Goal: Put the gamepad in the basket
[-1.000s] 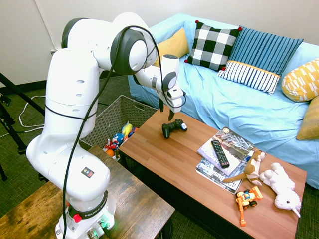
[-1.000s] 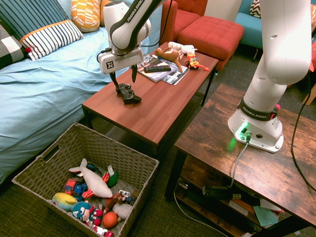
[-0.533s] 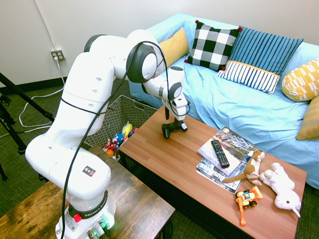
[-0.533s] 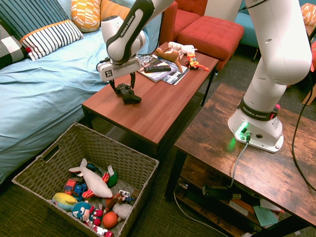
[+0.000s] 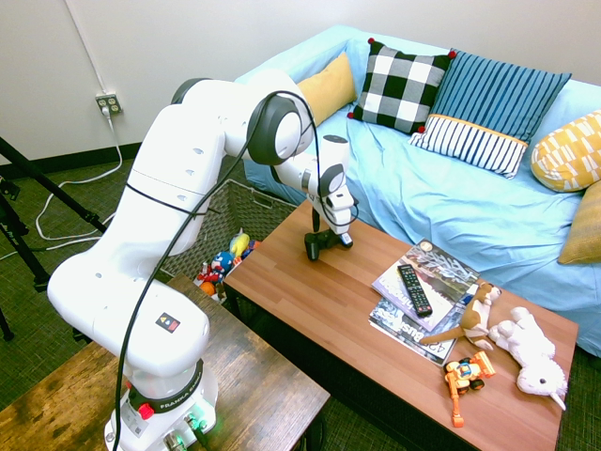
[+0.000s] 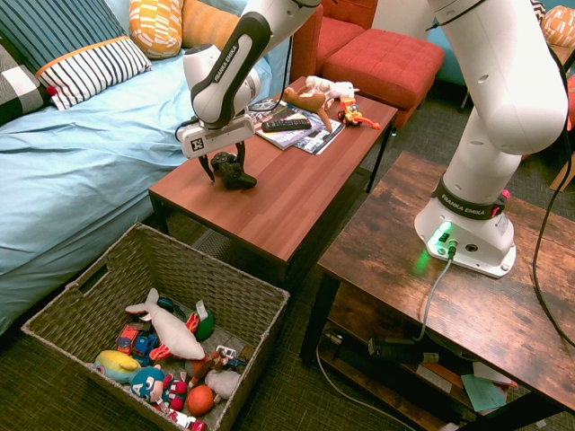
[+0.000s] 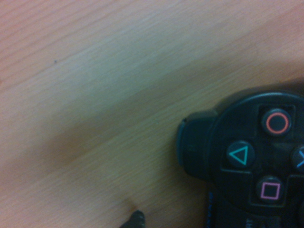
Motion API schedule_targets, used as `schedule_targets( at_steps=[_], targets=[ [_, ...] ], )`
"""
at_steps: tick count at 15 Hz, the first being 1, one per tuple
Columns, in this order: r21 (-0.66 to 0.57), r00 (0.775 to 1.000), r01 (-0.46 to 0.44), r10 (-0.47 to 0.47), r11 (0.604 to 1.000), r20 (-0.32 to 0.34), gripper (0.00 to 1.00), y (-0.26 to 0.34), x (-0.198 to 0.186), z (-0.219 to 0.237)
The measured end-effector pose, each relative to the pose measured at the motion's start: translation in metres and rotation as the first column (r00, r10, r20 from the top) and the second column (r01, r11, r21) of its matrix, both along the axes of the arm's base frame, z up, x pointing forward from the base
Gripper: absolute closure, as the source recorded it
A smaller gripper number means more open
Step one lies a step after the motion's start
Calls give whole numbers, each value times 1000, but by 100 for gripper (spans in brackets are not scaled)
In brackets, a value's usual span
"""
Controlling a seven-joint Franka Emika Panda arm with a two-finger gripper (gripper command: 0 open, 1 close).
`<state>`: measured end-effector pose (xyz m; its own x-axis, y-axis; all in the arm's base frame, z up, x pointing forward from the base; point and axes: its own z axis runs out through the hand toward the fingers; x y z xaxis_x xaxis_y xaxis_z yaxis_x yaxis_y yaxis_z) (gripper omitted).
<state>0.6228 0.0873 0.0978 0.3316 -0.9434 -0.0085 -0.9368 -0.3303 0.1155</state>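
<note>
Jaws (image 6: 223, 164) open, you see them straddling the small black horned gamepad (image 6: 234, 172) on the reddish wooden counter (image 6: 287, 193); woven wicker basket (image 6: 229, 285) stands apart.

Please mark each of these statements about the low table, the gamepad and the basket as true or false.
1. The gamepad lies on the wooden table. True.
2. The basket is empty. False: it holds several toys.
3. The pincer is down at the gamepad. True.
4. The remote control lies in the basket. False: it rests on the magazines on the table.
5. The basket stands on the table. False: it stands on the floor beside it.
</note>
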Motion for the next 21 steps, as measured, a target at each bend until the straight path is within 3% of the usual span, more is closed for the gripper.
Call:
schedule_targets(
  at_steps=[7,11,17,21],
  targets=[
    [21,1000,-20,20,1000,3,100,-6,2,4],
    [20,990,-122,120,992,75,100,20,4,64],
    [-82,929,-332,341,940,142,100,172,-48,168],
    [-157,878,-455,471,877,89,100,285,-97,158]
  ],
)
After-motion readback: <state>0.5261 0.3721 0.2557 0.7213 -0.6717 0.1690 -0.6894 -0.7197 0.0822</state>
